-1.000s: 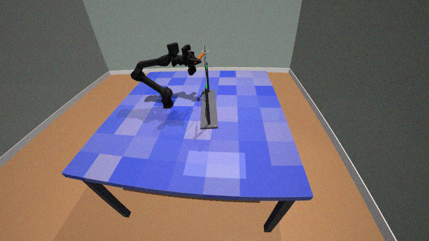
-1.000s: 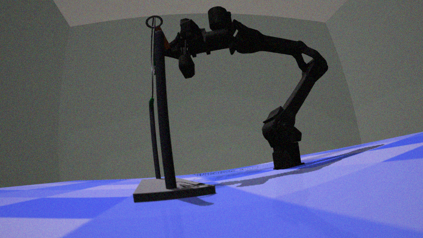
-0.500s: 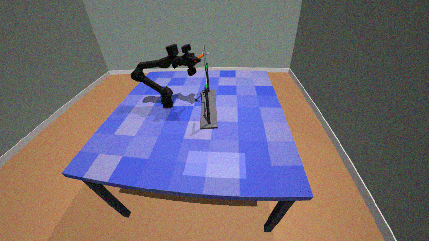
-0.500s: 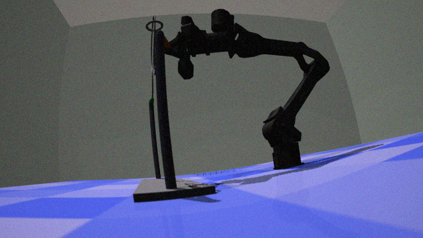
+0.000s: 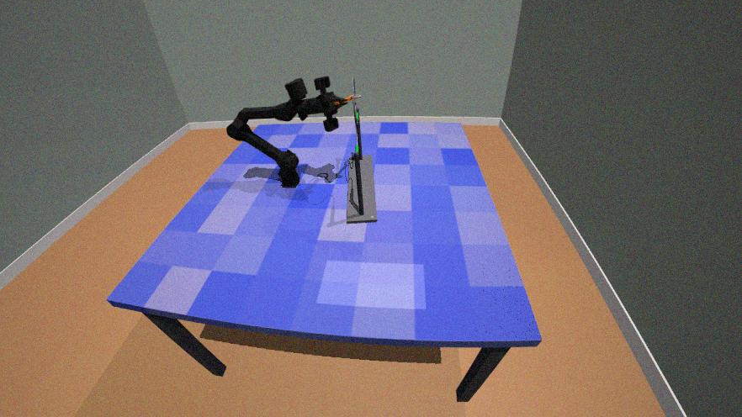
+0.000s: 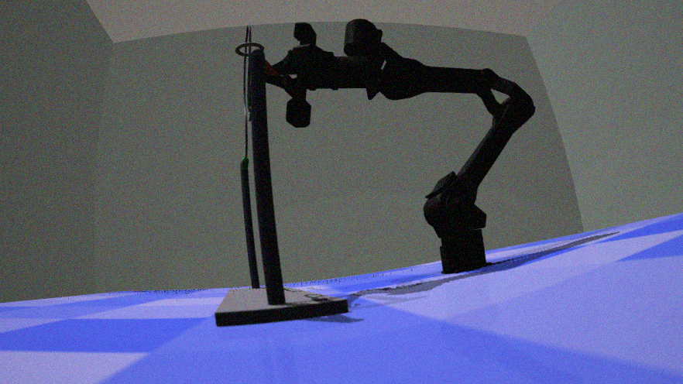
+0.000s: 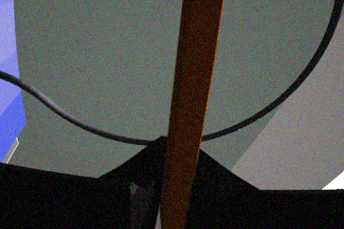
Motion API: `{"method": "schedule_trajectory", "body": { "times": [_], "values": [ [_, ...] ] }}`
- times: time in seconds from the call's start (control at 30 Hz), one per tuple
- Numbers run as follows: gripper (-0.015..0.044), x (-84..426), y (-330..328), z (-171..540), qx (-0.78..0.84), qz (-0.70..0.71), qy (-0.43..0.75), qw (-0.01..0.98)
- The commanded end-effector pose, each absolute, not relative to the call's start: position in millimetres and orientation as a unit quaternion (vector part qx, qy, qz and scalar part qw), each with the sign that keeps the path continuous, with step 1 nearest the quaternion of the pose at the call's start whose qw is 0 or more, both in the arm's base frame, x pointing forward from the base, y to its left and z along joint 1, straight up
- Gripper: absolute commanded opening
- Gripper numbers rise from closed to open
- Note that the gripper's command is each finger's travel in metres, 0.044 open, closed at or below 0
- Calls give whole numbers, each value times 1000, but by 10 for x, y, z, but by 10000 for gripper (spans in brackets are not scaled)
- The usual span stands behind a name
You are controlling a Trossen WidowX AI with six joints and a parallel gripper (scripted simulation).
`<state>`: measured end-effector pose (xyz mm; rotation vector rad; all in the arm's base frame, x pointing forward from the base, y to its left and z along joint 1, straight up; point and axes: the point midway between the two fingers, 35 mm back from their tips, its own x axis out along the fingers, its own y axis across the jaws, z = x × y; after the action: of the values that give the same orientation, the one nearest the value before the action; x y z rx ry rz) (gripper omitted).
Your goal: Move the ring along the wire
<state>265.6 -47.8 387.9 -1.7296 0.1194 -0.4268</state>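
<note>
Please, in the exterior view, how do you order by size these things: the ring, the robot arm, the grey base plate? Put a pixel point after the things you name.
Largest to smallest:
1. robot arm [image 5: 261, 144] [image 6: 453, 79]
2. grey base plate [image 5: 368, 193] [image 6: 236, 309]
3. ring [image 5: 358, 96] [image 6: 236, 50]

Orange-handled ring at the wire
The thin grey round ring [image 5: 357, 97] [image 6: 236, 50] is lying nearly flat around the wire, high up; its straight orange handle [image 5: 347, 99] [image 6: 270, 70] [image 7: 197, 74] is sloping down from it.
</note>
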Motion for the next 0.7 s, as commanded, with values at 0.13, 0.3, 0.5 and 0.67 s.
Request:
{"method": "schedule_trajectory", "body": {
  "times": [0.13, 0.3, 0.5, 0.67],
  "values": [
    [-150, 2658, -464, 3895, -788, -192, 37, 584],
    [-150, 2657, -459, 3913, -805, -196, 29, 559],
    [-150, 2656, -451, 3934, -824, -202, 20, 529],
    [-150, 2655, -444, 3949, -839, -206, 12, 503]
  ]
}}
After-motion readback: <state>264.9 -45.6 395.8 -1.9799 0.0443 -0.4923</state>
